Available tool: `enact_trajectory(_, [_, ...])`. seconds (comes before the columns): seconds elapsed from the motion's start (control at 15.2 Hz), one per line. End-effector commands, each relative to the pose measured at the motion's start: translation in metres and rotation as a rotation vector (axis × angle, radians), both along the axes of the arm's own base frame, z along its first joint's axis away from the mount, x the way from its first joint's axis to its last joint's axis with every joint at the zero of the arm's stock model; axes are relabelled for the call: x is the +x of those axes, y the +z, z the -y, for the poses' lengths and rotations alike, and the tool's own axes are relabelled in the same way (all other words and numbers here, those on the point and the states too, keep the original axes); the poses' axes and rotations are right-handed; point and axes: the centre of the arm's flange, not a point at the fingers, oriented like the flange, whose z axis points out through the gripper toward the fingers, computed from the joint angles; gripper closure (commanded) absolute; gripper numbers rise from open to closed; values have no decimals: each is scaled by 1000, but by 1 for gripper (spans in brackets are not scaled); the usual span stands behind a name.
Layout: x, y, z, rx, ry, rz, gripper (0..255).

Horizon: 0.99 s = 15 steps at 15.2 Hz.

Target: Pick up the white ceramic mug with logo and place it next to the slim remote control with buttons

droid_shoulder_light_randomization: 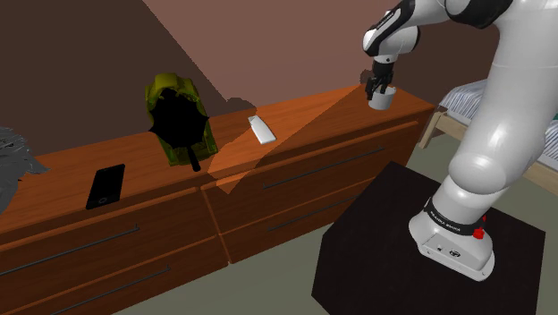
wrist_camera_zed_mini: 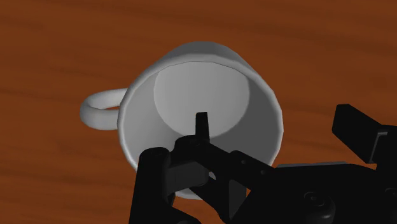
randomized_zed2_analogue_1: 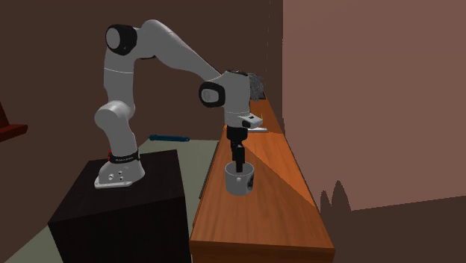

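Observation:
A white mug with a dark logo stands upright at the end of the wooden dresser top, on the shoulder view's right. The mug has its handle pointing away from my gripper. My black gripper is lowered onto the mug from above. It is open, and its fingers straddle the mug's wall: one fingertip hangs inside the cup, the other outside it. The slim white remote lies further left along the dresser, well apart from the mug.
The dresser also carries an olive bag-like object, a flat black phone and a grey heap at the far left. A wall runs right behind the dresser top. A bed stands beyond the dresser's end.

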Motion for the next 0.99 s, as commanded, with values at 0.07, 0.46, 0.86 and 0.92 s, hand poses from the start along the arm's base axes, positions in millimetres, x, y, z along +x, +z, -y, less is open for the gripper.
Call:
enact_trajectory(0.07, [0,-1,0,0,0,0,0])
enact_trajectory(0.46, [0,-1,0,0,0,0,255])
enact_trajectory(0.86, [0,-1,0,0,0,0,255])
enact_trajectory(0.92, [0,-1,0,0,0,0,255])
